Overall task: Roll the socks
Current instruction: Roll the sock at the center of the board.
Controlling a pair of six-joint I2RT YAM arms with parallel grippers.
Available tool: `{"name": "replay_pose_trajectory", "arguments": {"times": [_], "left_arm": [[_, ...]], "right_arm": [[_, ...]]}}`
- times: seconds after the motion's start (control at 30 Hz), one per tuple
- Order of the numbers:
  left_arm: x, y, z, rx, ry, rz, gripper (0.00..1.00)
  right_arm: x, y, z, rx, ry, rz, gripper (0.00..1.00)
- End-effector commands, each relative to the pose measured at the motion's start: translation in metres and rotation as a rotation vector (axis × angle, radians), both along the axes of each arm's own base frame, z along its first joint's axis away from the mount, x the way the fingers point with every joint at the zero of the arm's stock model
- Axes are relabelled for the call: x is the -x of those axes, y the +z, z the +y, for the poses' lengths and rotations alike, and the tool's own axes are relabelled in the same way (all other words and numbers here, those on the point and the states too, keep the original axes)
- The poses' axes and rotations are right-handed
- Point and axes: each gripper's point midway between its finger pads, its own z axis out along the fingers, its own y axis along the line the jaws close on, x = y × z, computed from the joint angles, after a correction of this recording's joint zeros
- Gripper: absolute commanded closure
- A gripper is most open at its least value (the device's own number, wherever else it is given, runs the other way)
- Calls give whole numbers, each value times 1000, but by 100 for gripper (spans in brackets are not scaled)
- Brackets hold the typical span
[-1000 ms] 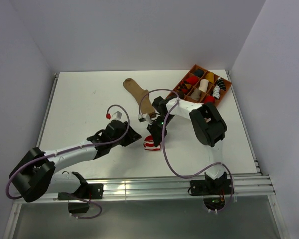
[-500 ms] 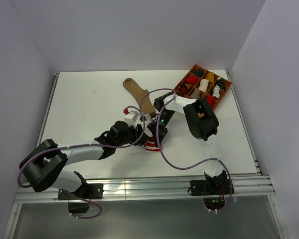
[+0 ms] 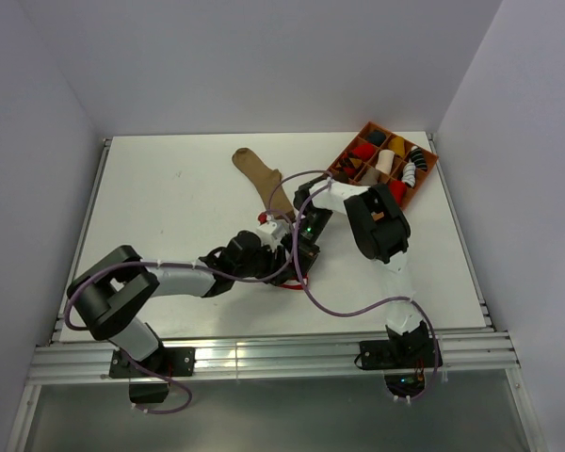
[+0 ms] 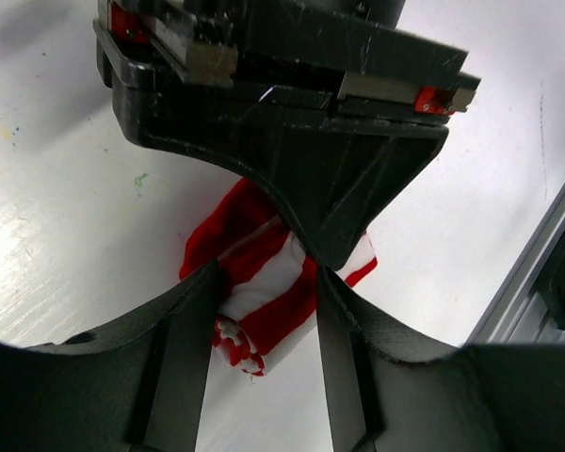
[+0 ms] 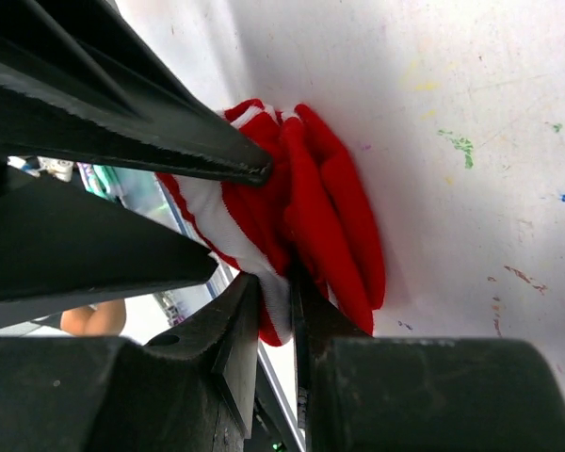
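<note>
The right gripper (image 5: 275, 282) was clamped on a fold of the striped sock (image 5: 330, 217), jaws nearly together, with the bundled remainder lying just ahead of its fingertips on the table (image 3: 169, 207). The left gripper (image 4: 264, 273) straddled the same sock from the opposite side. Its jaws stood partly apart and fabric filled the gap between the fingers (image 4: 184, 358); whether they pressed it could not be determined. The right gripper's tip sat just beyond the left gripper's gap. The tan sock (image 3: 264, 179) lay flat beyond both tools, clear of them.
</note>
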Motion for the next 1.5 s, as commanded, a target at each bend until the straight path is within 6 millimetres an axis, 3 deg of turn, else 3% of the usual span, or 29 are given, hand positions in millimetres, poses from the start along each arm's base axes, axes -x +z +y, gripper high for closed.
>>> {"name": "replay_pose_trajectory", "arguments": {"times": [0.0, 0.13, 0.33, 0.4, 0.6, 0.8, 1.47], "left_arm": [[3, 6, -11, 24, -49, -21, 50], [3, 1, -12, 3, -43, 0, 54], [-1, -15, -10, -87, 14, 56, 72], [4, -29, -5, -167, 34, 94, 80], [9, -43, -2, -289, 86, 159, 100], [11, -52, 9, -350, 157, 200, 100], [15, -68, 13, -432, 193, 290, 100]], "right_arm": [[-19, -41, -20, 94, 55, -122, 84], [-23, -41, -20, 103, 35, -138, 84], [-31, -40, -21, 117, 5, -203, 82], [-34, -41, -21, 117, 2, -231, 78], [-44, -37, -19, 111, -28, -273, 64], [-56, -29, -26, 97, -78, -311, 56], [-74, 16, -46, -11, -210, -389, 53]]}}
